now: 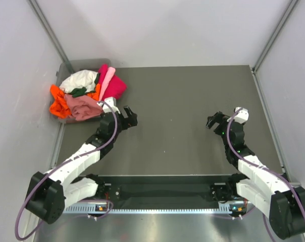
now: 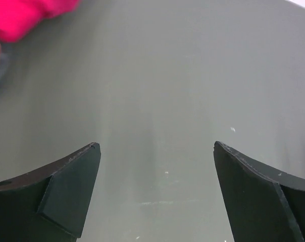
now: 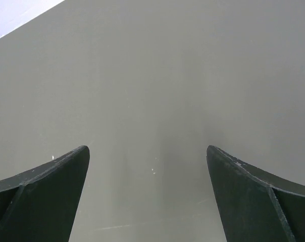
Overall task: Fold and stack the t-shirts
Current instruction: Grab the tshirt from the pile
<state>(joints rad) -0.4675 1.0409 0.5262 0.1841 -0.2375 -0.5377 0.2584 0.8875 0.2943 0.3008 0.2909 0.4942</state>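
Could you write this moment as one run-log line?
crumpled multicoloured cloth t-shirts: unfolded heap, far-left corner | left gripper: open, empty, beside heap | right gripper: open, empty

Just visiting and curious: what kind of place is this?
Likely a robot test cell, not a home: a left arm and right arm bolted to a grey table, plain white walls, t-shirts heaped in a corner bin.

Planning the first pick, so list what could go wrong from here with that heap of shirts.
Tangled heap: the salmon-pink shirt lies pressed against the orange shirt and the dark green shirt, so the open left jaws beside it may lift several at once.
Overhang: the magenta shirt seems to spill past the bin toward the table and could get dragged along.
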